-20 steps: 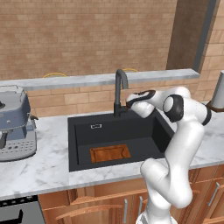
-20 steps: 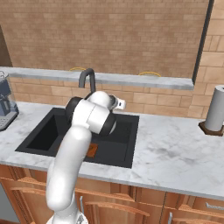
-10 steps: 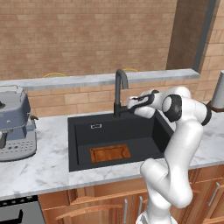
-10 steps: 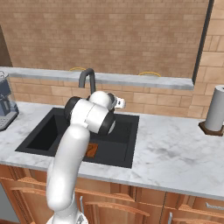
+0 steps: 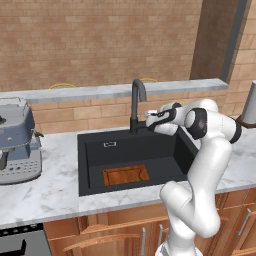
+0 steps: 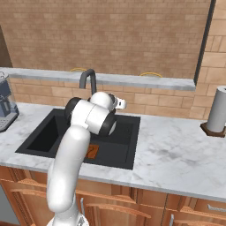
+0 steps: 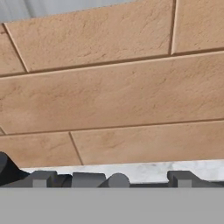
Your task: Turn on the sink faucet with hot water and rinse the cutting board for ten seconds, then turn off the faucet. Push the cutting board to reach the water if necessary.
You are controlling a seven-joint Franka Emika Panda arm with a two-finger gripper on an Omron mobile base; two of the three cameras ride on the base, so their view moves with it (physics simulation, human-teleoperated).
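Now your gripper (image 5: 150,117) sits just right of sink faucet (image 5: 137,104) at sink (image 5: 92,150) back edge; finger gap unclear. Cutting board (image 5: 126,175) lies below, near basin's front edge.

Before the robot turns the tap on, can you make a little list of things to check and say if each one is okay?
1. Gripper near the sink faucet: ok, it sits just right of the tap's base.
2. Gripper touching the lever: cannot tell, the lever is too small to make out.
3. Gripper open or shut: cannot tell.
4. Water running: not ok yet, no stream falls from the spout.
5. Cutting board in the sink: ok, it lies flat on the bottom near the front wall.
6. Board under the spout: not ok, it lies nearer the front than the spout, so it may need a push.
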